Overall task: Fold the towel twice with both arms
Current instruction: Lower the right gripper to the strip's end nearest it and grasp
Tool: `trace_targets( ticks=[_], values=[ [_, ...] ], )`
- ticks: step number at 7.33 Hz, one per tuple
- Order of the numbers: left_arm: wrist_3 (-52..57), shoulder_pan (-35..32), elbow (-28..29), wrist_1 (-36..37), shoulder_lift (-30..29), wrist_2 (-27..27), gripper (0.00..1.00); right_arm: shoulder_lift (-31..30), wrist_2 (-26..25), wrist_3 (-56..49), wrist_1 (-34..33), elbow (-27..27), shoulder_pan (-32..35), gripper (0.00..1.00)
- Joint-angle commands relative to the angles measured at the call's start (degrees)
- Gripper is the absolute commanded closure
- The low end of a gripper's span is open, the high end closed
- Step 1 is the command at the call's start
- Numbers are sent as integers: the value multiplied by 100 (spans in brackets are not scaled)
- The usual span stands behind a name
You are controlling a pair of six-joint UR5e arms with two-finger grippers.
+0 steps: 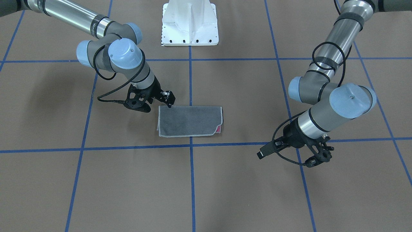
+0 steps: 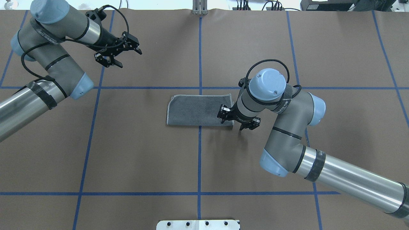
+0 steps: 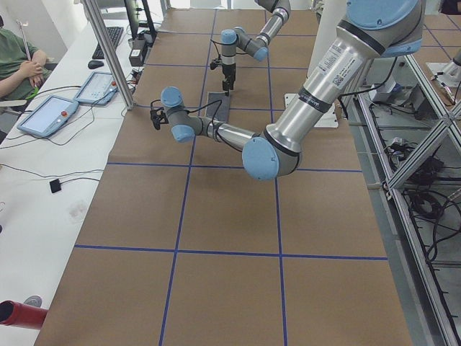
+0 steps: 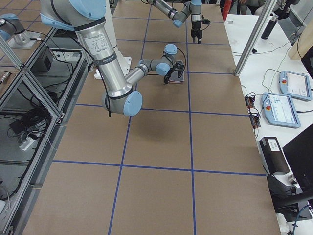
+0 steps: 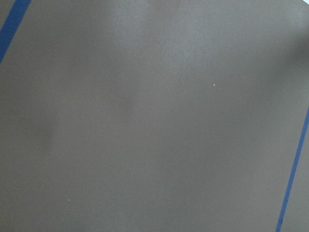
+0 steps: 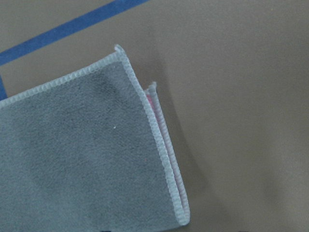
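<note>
Overhead and front-facing cameras look down from opposite sides, sharing the towel [image 1: 188, 120].

Brown table [image 1: 241, 180], blue tape grid [image 1: 128, 148], folded grey towel [image 1: 190, 120], white pedestal base [image 1: 190, 25]

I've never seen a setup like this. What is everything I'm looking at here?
towel: one, dark grey face up, pink peeking at one corner, folded into a strip mid-table
table: one, brown covering
tape lines: several, blue, a grid across the table
pedestal base: one, white, at the robot's edge of the table
people: two, one in a green top, at the side bench
control tablets: two, grey, on that bench
left arm: one, silver-grey, blue caps
left fingers: black, spread, far from the towel
right arm: one, same colours
right fingers: black, beside the towel's end
</note>
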Motion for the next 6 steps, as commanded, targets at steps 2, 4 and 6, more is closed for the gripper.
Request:
trace_targets(
  ticks=[2,4,6],
  values=[
    [108,18,13,-7,76,9,0,195,-106,-4,22,-251,38,36],
    [153,9,13,-7,86,9,0,203,-72,22,30,-181,47,44],
    [153,18,13,-7,86,9,0,186,-54,14,30,-163,47,83]
  ],
)
